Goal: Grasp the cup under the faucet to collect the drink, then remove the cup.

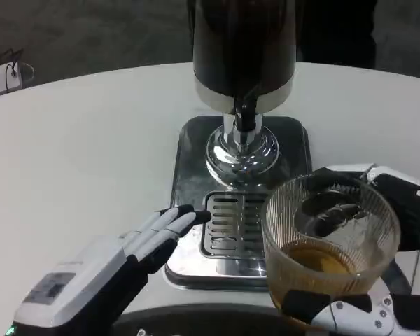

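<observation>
Right hand (378,280) wraps the ribbed glass cup (329,245): dark fingers visible through the far wall, another curled across the near wall above the base. The cup is held low and right in the head view, forward of the drip grille (231,225) and off to its right side, not under the faucet (246,115). Amber drink sits in the bottom third; level looks roughly even, cup near upright

Left hand (136,245) holds nothing, fingers extended and close together, tips at the left part of the steel drip tray (185,182) as seen in the head view. Whether they touch the metal, cannot tell

Dispenser: dark tank (243,42) on a chrome pedestal (241,150), standing at the back of the tray, all on the white tabletop (77,147)

Judgement: collection looks done; step in hand is carrying the cup away

To do it well:
- keep the cup vertical, rim level; liquid is low so slosh margin is good, but ribbed glass may be slick, so hold firm without squeezing harder
- draw it toward the right and near side, away from the pedestal and tray lip
- left hand stays put, clear of the cup's path
- set down flat on bare tabletop before loosening fingers

Risk: base catching the tray's raised front corner if lowered too soon
</observation>
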